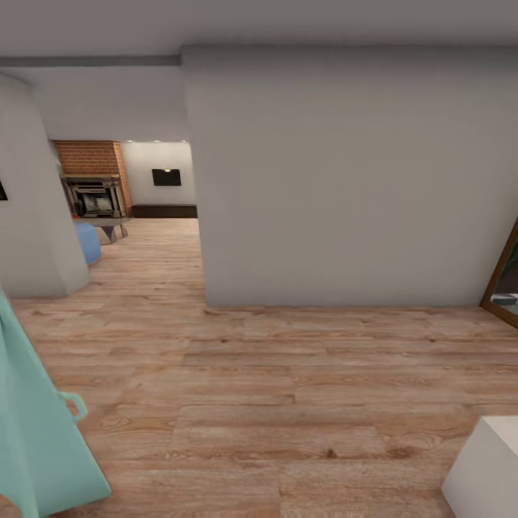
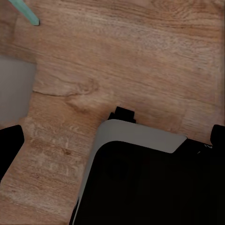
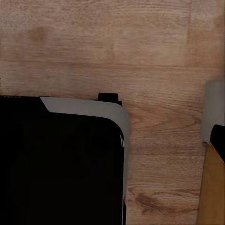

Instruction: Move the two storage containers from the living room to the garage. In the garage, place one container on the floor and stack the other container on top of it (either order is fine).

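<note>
Wood planks fill my head view, a light wood floor [image 1: 288, 403] running up to a big plain grey wall [image 1: 338, 180] straight ahead. Past its left edge I look through an opening into the living room, where I see the brick fireplace [image 1: 93, 180] and, just in front of it, a corner of something blue [image 1: 88, 241]. At my left edge hangs a mint-green panel with a small loop handle [image 1: 32, 432], and a white block [image 1: 489, 467] sits at the lower right. A wood-framed mirror [image 1: 503, 277] peeks in at the right edge. Both wrist cameras look down at planks and the robot's dark base [image 2: 145, 183]; whether either pincer is released or clenched I cannot tell. No orange-red bin in front of me yet.
</note>
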Controlling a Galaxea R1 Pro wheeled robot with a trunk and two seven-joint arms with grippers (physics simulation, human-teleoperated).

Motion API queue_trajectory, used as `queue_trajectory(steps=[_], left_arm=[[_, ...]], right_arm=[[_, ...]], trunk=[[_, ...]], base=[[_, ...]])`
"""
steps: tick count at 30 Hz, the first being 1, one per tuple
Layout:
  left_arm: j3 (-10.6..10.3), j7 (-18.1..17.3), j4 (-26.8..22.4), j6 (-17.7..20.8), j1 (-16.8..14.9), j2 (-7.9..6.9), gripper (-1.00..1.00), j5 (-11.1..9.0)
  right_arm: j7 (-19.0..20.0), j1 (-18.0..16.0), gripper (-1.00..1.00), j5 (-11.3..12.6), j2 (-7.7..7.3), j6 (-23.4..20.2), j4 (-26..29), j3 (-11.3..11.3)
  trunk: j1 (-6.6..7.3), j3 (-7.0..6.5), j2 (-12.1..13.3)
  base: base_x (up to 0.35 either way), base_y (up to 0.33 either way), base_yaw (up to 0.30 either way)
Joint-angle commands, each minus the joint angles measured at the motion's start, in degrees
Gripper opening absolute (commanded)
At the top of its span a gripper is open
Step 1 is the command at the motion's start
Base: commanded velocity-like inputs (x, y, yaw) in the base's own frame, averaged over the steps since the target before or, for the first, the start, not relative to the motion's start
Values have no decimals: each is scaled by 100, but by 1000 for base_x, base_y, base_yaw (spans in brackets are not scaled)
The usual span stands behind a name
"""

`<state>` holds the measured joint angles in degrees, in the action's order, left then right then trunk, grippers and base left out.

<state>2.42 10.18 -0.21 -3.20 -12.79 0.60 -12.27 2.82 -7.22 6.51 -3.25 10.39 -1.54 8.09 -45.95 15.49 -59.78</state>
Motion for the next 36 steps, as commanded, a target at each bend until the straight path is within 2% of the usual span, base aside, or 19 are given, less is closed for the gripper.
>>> queue_trajectory(steps=[1, 26, 36], left_arm=[[22, 10, 4, -23, -4, 2, 100, -21], [22, 10, 4, -40, -4, 4, 100, -21], [22, 10, 4, -41, -4, 3, 100, -21]], right_arm=[[29, -8, 100, 61, -1, 33, -18, 43], [38, -8, 100, 23, -12, 38, -17, 48], [42, -8, 100, 81, -9, 42, -17, 14]], trunk=[[-4, 7, -4], [-4, 7, -4], [-4, 7, -4]], base=[[323, 0, 0], [323, 0, 0], [323, 0, 0]])
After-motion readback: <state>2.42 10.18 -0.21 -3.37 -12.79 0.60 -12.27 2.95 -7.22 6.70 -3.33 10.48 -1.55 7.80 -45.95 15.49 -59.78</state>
